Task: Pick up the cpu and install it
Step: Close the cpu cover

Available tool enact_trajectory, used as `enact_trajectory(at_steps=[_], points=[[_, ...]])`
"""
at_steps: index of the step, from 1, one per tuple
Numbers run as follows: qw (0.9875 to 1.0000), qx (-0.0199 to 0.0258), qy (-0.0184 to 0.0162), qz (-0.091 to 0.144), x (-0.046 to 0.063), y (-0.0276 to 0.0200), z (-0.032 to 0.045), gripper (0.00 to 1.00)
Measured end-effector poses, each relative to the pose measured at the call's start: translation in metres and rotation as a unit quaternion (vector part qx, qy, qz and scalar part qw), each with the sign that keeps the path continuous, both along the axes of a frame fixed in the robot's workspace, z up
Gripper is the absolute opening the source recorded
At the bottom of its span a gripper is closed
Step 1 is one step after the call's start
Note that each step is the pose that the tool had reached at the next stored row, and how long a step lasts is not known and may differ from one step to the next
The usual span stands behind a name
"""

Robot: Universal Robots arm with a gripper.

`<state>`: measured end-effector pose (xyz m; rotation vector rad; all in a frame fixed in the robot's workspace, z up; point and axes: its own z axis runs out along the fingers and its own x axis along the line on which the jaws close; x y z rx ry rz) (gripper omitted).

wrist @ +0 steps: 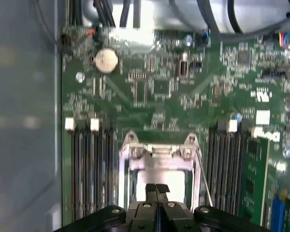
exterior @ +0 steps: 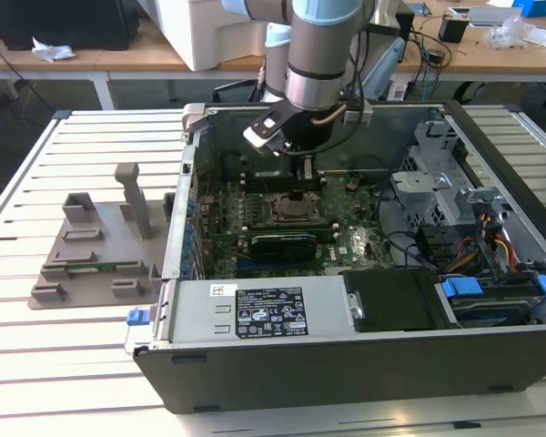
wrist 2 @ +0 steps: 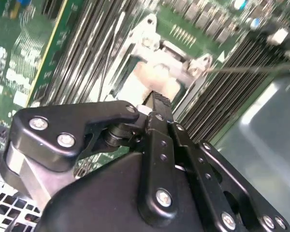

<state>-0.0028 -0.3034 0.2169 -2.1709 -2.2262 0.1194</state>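
Fingers (wrist: 151,191) of the gripper (wrist: 157,186): pressed together, nothing seen gripped. Silver socket frame (wrist: 157,151) is found directly beneath them, green motherboard (wrist: 154,92) all around.

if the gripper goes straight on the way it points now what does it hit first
Most likely the metal-framed socket on the green board: the gripper points right at it. How much gap is left is hard to judge.
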Motion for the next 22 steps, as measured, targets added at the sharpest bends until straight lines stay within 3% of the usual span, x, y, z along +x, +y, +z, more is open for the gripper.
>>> enact_trajectory(at_steps=[1, 3, 5, 7, 10, 12, 14, 15, 17, 22], points=[[1.0000, 0.0000, 0.0074, 0.000, 0.012, -0.0001, -0.0007, 0.11], [0.9999, 0.0001, 0.0115, 0.000, 0.022, 0.0000, -0.0011, 0.11], [0.9999, 0.0000, 0.0120, 0.000, 0.027, 0.0001, -0.0009, 0.11], [0.9999, -0.0004, 0.0121, 0.000, 0.027, 0.0000, 0.0065, 0.11], [0.9999, -0.0006, 0.0120, 0.000, 0.027, 0.0000, 0.0258, 0.11], [0.9999, -0.0006, 0.0121, 0.000, 0.027, 0.0000, 0.0461, 0.11], [0.9999, -0.0006, 0.0120, 0.000, 0.027, 0.0000, 0.0560, 0.11], [0.9999, -0.0006, 0.0120, 0.000, 0.027, 0.0000, 0.0645, 0.11], [0.9999, -0.0006, 0.0120, 0.000, 0.027, 0.0000, 0.0684, 0.11], [0.9999, -0.0005, 0.0120, 0.000, 0.027, 0.0000, 0.0686, 0.11]])
